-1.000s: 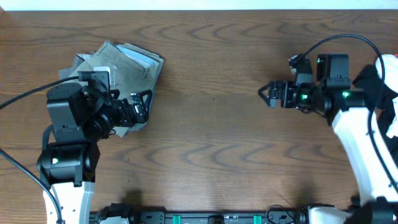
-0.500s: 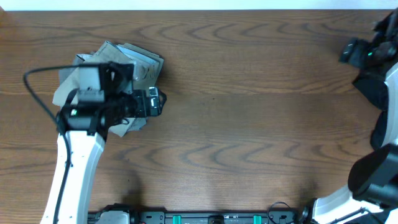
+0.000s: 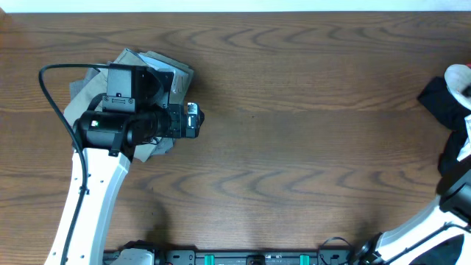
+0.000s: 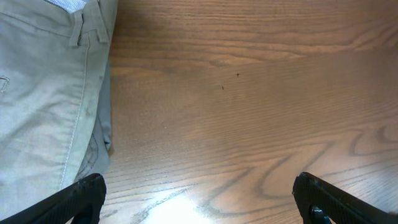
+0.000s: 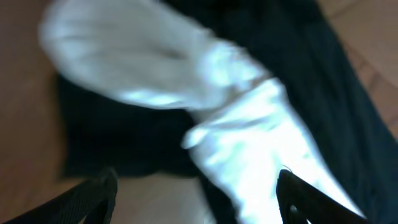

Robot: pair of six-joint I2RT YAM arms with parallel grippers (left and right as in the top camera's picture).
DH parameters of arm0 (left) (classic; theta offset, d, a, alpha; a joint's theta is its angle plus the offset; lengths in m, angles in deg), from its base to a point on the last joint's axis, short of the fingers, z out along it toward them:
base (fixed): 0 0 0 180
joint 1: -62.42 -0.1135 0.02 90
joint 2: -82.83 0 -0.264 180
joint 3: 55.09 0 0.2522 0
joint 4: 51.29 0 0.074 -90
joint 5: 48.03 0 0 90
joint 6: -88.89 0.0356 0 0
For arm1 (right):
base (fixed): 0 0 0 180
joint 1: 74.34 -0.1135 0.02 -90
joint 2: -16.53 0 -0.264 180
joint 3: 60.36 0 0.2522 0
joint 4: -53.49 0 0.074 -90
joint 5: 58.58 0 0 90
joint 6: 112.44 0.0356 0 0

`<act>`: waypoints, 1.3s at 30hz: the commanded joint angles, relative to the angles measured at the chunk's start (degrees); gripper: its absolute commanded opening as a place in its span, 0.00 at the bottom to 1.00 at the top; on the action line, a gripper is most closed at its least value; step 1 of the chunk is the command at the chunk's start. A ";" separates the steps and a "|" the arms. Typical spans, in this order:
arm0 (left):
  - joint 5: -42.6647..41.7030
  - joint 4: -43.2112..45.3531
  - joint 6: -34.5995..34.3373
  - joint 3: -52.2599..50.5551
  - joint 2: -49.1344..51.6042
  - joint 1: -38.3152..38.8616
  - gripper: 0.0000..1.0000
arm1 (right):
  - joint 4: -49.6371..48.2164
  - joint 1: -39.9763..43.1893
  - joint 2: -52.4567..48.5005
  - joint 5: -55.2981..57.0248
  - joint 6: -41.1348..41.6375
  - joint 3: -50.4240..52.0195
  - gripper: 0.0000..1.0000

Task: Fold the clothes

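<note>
Right gripper swung over 1 black cloth, 1 white cloth

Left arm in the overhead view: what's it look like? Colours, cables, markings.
Left arm: white lower link, black motor housings above it, with a small green light on one. A black cable loops out from the housings. The left claw is black with small pale patches; its fingers are plain black. No readable labels.
</note>
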 commanded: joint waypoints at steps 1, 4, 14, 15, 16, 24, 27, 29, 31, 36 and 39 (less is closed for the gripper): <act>0.85 -0.15 0.98 0.96 -0.52 0.20 0.98 | 0.13 5.03 -1.84 -0.98 1.46 -0.90 0.76; 0.85 0.07 0.98 0.96 -0.52 0.20 0.98 | -0.37 8.28 -2.89 -6.40 1.46 -0.90 0.74; 0.83 2.86 0.96 0.96 -0.52 0.20 0.98 | -2.01 10.51 -7.91 -12.61 1.40 -0.87 0.49; 0.83 2.91 0.96 0.94 -0.52 0.20 0.98 | -2.36 10.47 -7.91 -14.60 0.90 -0.87 0.40; 0.83 2.91 0.98 0.96 -0.52 0.20 0.98 | -2.80 10.47 -7.89 -16.31 0.31 -0.90 0.24; 0.83 2.91 0.98 0.96 -0.52 0.20 0.98 | -4.26 9.62 2.29 -32.41 -0.07 -1.38 0.01; 0.85 2.93 0.98 0.94 -0.52 0.20 0.98 | -4.59 8.31 9.38 -41.51 -0.04 -1.38 0.01; 0.85 2.91 0.98 0.96 -0.52 0.20 0.98 | -4.90 6.60 13.92 -45.77 0.00 -1.38 0.01; 0.85 2.89 0.98 0.94 -0.52 0.20 0.98 | -4.83 3.89 17.68 -47.23 0.42 -1.38 0.01; 0.85 2.86 0.98 0.96 -0.66 0.17 0.98 | -3.48 -7.15 21.46 -47.19 0.37 -1.38 0.01; 0.87 2.82 0.98 0.96 -1.16 0.17 0.98 | -2.86 -16.39 20.50 -46.69 0.39 -1.33 0.01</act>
